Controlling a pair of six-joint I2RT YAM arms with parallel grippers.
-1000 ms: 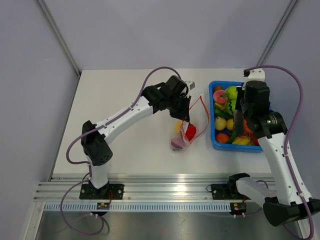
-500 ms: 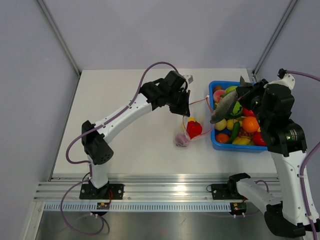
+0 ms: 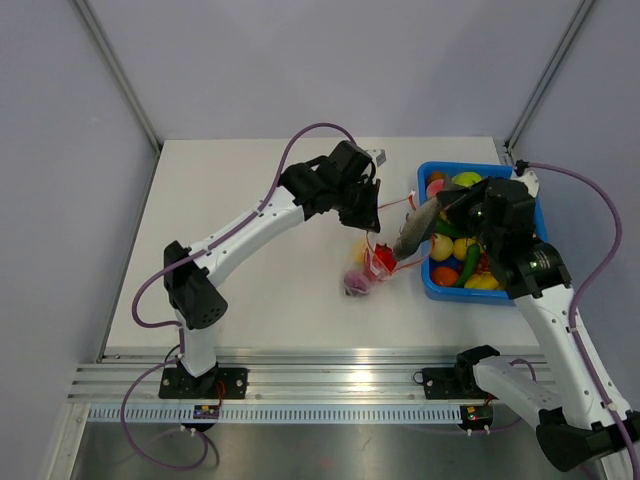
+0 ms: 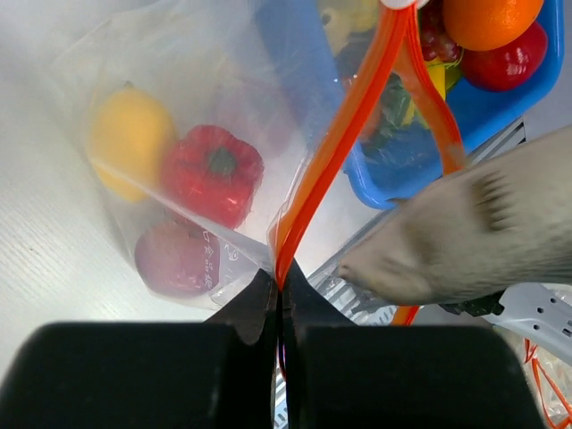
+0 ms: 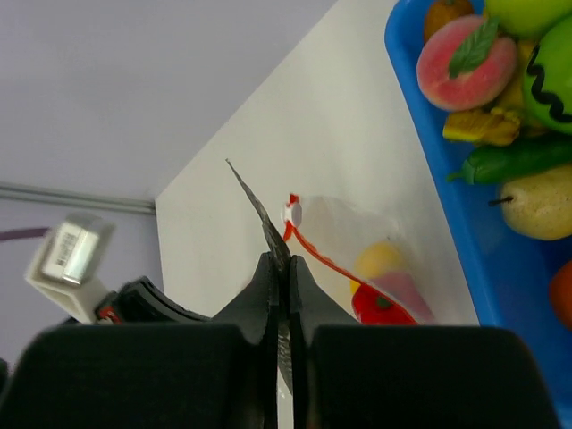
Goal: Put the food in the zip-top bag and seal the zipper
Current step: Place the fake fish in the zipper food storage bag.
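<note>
Nearest to us, the bottom of the zip-top bag (image 3: 362,278) sags down to the white table (image 3: 260,300). Three pieces of food are bunched inside it: a purple one (image 3: 354,285) lowest, a red bell pepper (image 4: 210,174) above it, and a yellow lemon (image 4: 130,134) to the pepper's left in the left wrist view. We cannot tell whether the bag's weight rests on the table. Just right of the bag, the right gripper (image 3: 443,208) is clenched on a flat grey toy fish (image 3: 412,232). The fish slants down and to the left, so its near end is right at the bag's mouth. In the left wrist view the fish (image 4: 474,228) covers part of the right-hand run of the zipper (image 4: 344,134). We cannot make out whether the fish has passed between the two strips. Those strips part from one pinched point and spread wide, so the mouth stands open. Farther back, the left gripper (image 3: 368,220) holds that point, its jaws closed tight on the zipper's end, and the bag hangs below it. To the right, from near to far, stands the blue bin (image 3: 430,282). It is heaped with more food: an orange (image 4: 487,18), a peach (image 5: 465,63), a pear (image 5: 541,213) and a green cucumber (image 5: 527,159).
</note>
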